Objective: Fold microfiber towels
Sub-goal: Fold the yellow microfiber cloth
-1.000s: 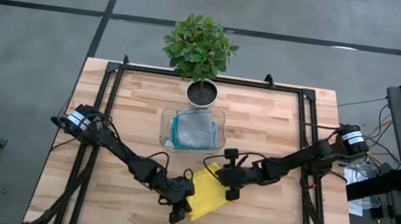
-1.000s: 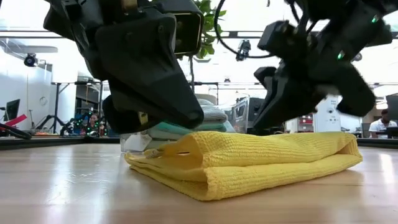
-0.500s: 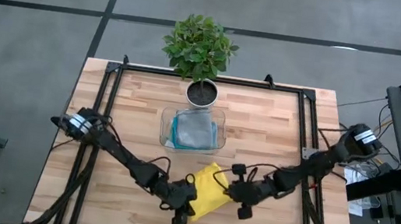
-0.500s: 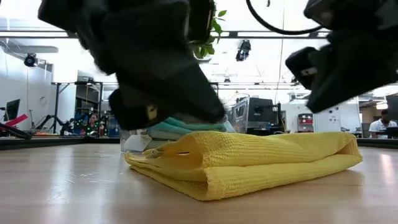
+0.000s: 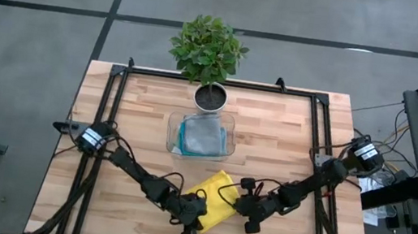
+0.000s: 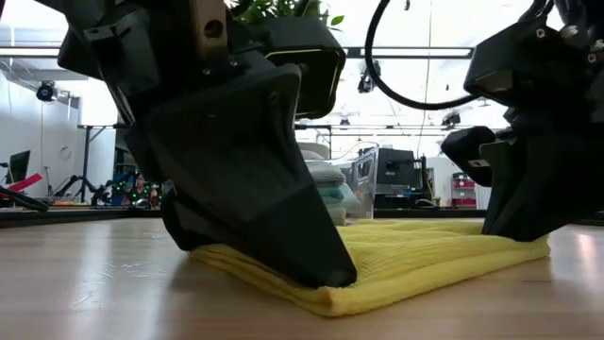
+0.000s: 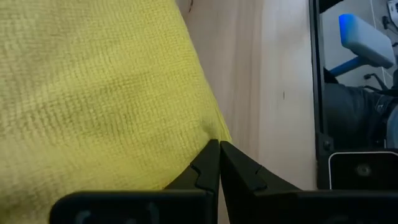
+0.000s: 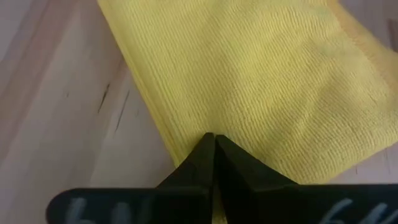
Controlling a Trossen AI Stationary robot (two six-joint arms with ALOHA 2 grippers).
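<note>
A folded towel [image 5: 214,200] lies between two closed grippers, left gripper [image 5: 192,223] and right gripper [image 5: 247,211]. Both sets of fingertips press down on its edges.

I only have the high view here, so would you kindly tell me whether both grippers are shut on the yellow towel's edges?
Observer: The left gripper is shut, its tips at the yellow towel edge; a pinch isn't visible.
Operator: Thank you. And the right one?
Observer: The right gripper is shut too, tips pressing on the towel near its folded edge.
Operator: Does the towel lie flat?
Observer: In the low view it lies low on the table, both grippers down on it.
</note>
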